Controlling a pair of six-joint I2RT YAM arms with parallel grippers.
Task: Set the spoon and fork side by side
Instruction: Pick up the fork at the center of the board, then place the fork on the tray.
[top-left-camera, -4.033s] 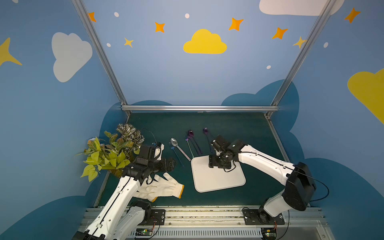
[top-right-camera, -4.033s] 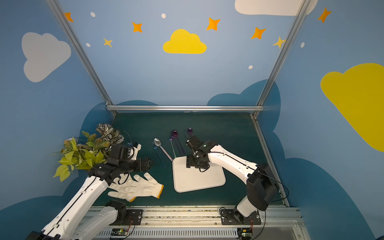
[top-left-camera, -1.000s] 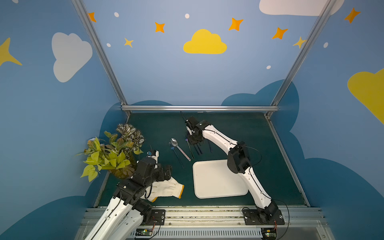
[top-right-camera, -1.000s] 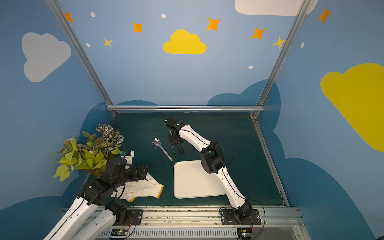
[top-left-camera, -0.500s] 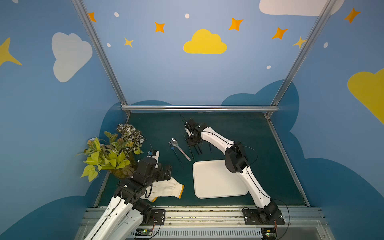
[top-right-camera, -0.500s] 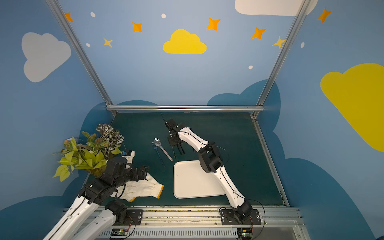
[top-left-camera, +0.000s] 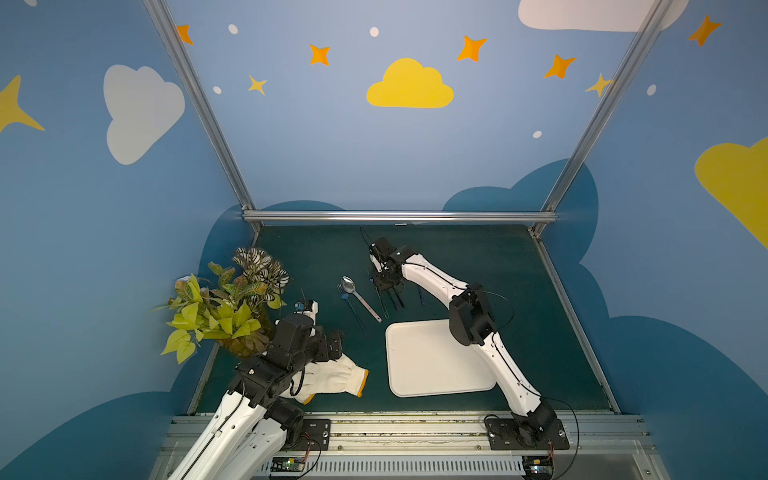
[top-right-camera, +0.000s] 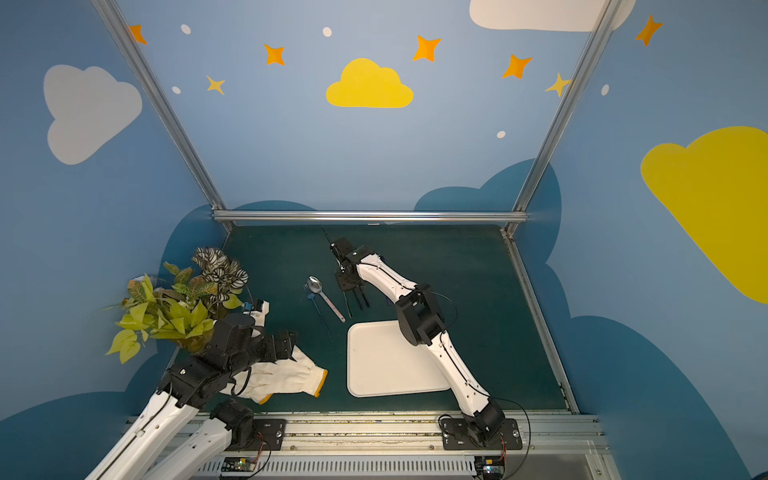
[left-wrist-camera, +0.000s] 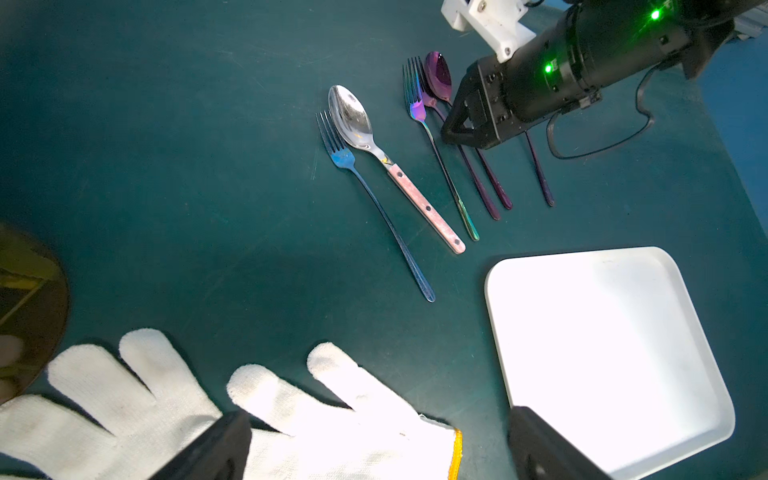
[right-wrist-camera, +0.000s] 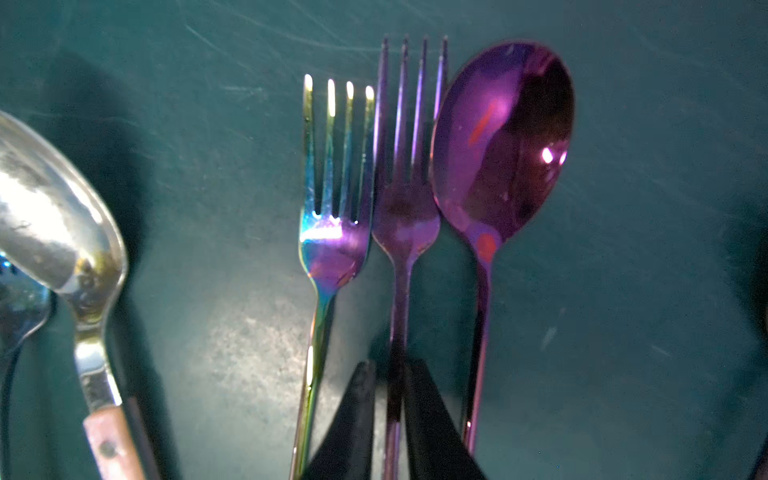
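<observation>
Reaching far forward from where it was hanging over the white tray (top-left-camera: 436, 361) four seconds ago, the right arm (top-left-camera: 432, 282) is now stretching to the cutlery row near the back of the green mat (top-left-camera: 478, 257). The left gripper (left-wrist-camera: 378, 417) is hovering over the white glove (left-wrist-camera: 166, 399), jaws spread wide and carrying nothing.

The right gripper (right-wrist-camera: 388, 368) is pinching the thin handle of the purple fork (right-wrist-camera: 405, 224), jaws nearly together with the shaft between them. That fork is lying flat on the mat, its head touching the bowl of the purple spoon (right-wrist-camera: 503, 141) on one side and the tines of the rainbow fork (right-wrist-camera: 332, 241) on the other.

Trouble is likely coming from that crowding. Any sideways pull is probably dragging both neighbours along, and the slick, narrow handle is liable to slip or swivel in so small a pinch.

Both purple pieces are lying parallel, long axes running front to back, heads pointing toward the rear rail and handles toward the tray.
</observation>
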